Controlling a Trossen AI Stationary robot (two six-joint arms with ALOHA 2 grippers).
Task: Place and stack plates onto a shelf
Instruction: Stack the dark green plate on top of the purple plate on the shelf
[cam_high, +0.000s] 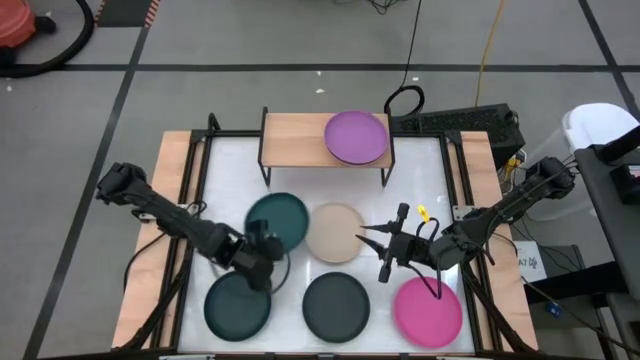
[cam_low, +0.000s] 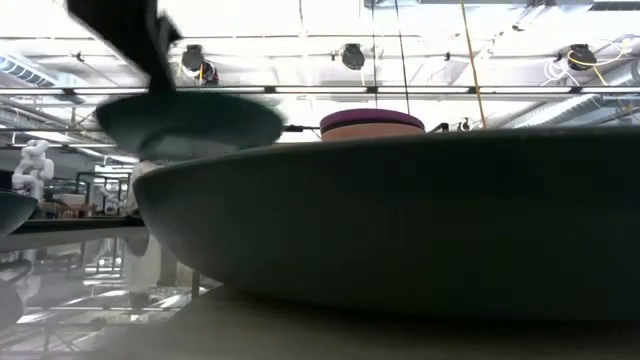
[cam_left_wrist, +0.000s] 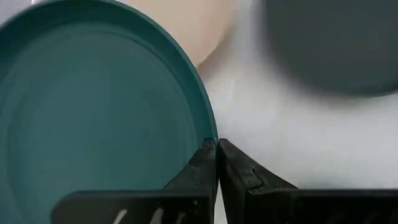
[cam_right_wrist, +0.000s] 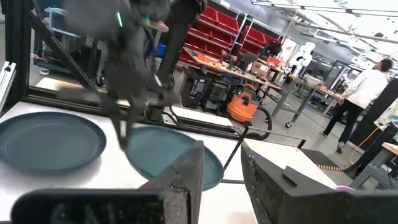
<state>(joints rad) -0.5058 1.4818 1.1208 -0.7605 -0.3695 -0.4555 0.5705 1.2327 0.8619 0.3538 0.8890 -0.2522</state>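
The light-wood shelf (cam_high: 300, 135) stands at the table's far edge with a purple plate (cam_high: 356, 136) on its right half. My left gripper (cam_high: 264, 246) is shut on a teal plate (cam_high: 277, 221), which the low view (cam_low: 190, 122) shows up in the air. A beige plate (cam_high: 335, 232), a second teal plate (cam_high: 238, 305), a dark grey plate (cam_high: 336, 306) and a magenta plate (cam_high: 428, 311) lie flat on the table. My right gripper (cam_high: 379, 252) is open and empty, just right of the beige plate. My left gripper pinches the teal plate's rim (cam_left_wrist: 209, 133) between its two fingers, one on the plate's inner side and one on the outer. It comes at the plate's near edge from the table's near left. The plate is lifted clear of the table, about level.
The dark grey plate fills the front of the low view (cam_low: 400, 220). The shelf's left half (cam_high: 292, 138) is bare wood. Black frame rails (cam_high: 196, 190) run along the table's left and right sides. People and equipment show in the room beyond the table.
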